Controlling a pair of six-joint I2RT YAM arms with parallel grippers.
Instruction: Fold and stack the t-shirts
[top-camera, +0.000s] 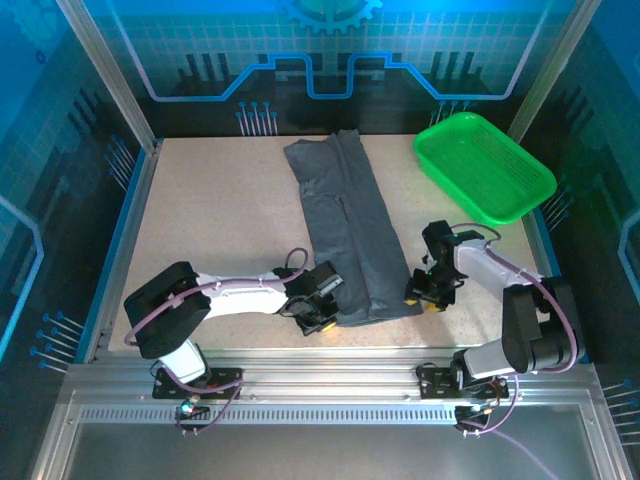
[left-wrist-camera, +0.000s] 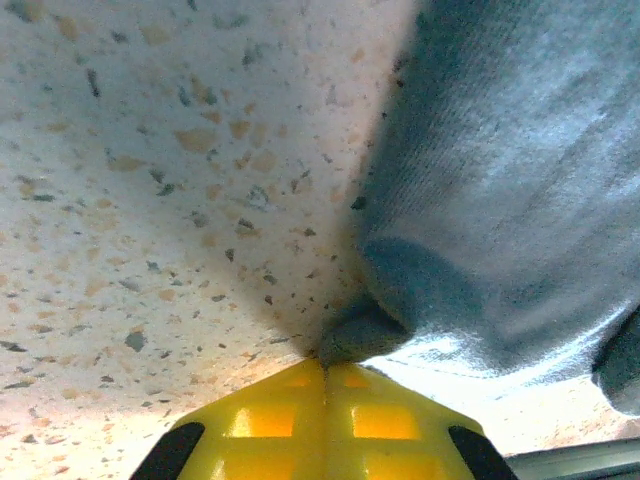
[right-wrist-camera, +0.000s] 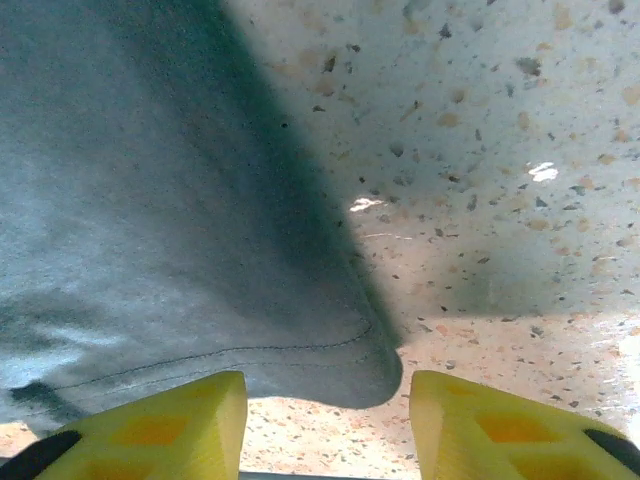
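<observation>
A dark slate-grey t-shirt (top-camera: 345, 220) lies on the table as a long narrow strip running from the back toward the near edge. My left gripper (top-camera: 322, 310) is at the strip's near left corner. In the left wrist view its yellow fingers (left-wrist-camera: 270, 420) are pressed together with a nub of the grey cloth (left-wrist-camera: 365, 335) pinched at their tips. My right gripper (top-camera: 422, 293) sits low at the near right corner. Its fingers (right-wrist-camera: 160, 425) stand apart, with the hemmed corner of the shirt (right-wrist-camera: 370, 365) lying between them, ungripped.
A bright green plastic tray (top-camera: 430, 160) stands at the back right corner, holding nothing. The speckled tabletop (top-camera: 220, 230) is bare to the left of the shirt. Blue walls and metal rails close in the table on all sides.
</observation>
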